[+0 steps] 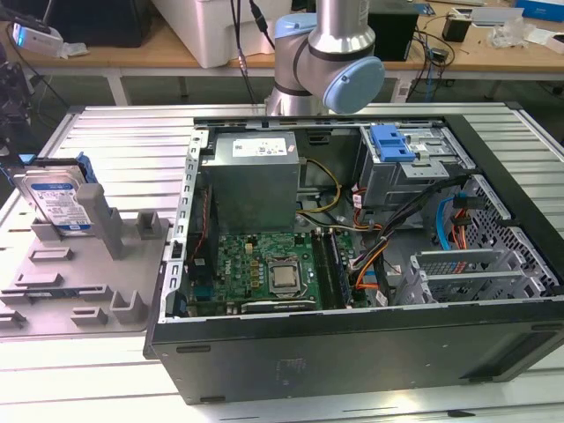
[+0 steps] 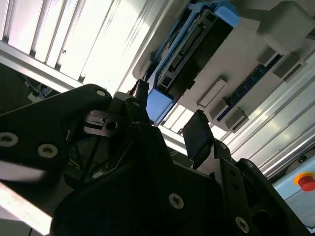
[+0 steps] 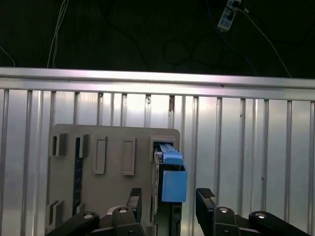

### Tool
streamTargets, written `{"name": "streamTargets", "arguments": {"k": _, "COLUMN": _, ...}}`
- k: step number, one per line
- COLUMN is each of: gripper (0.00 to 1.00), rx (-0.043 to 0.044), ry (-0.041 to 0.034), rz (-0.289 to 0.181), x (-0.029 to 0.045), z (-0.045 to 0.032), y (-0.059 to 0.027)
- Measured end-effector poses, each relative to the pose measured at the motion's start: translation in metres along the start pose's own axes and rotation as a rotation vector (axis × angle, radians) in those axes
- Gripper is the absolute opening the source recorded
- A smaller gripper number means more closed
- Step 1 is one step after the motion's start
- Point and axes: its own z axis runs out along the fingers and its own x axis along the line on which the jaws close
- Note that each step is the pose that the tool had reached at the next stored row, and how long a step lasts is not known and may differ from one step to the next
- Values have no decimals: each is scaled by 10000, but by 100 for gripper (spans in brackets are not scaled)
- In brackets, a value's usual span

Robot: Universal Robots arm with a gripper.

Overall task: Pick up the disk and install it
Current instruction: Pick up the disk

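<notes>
The disk (image 1: pixel 57 201), silver with a white-and-blue label and a blue bracket, stands on edge in a slot of the grey holder (image 1: pixel 106 264) at the exterior view's left. In the first wrist view its narrow edge with the blue bracket (image 3: pixel 172 179) lies between my two black fingers (image 3: pixel 135 199). My gripper (image 3: pixel 170 197) is open, with a gap on each side of the disk and no contact. The second wrist view shows the same: the gripper (image 2: pixel 168 114) is open around the blue bracket end of the disk (image 2: pixel 189 46).
An open computer case (image 1: pixel 352 352) fills the middle and the exterior view's right. It holds a grey power-supply box (image 1: pixel 256 176), a motherboard (image 1: pixel 264 264) and a silver drive cage with a blue latch (image 1: pixel 392 141). The ribbed aluminium table (image 3: pixel 246 147) surrounds the holder.
</notes>
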Motion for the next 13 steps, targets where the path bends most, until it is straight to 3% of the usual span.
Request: {"name": "streamTargets", "arguments": {"k": 13, "gripper": 56, "rx": 0, "ry": 1, "rz": -6, "x": -1, "z": 121, "y": 3}}
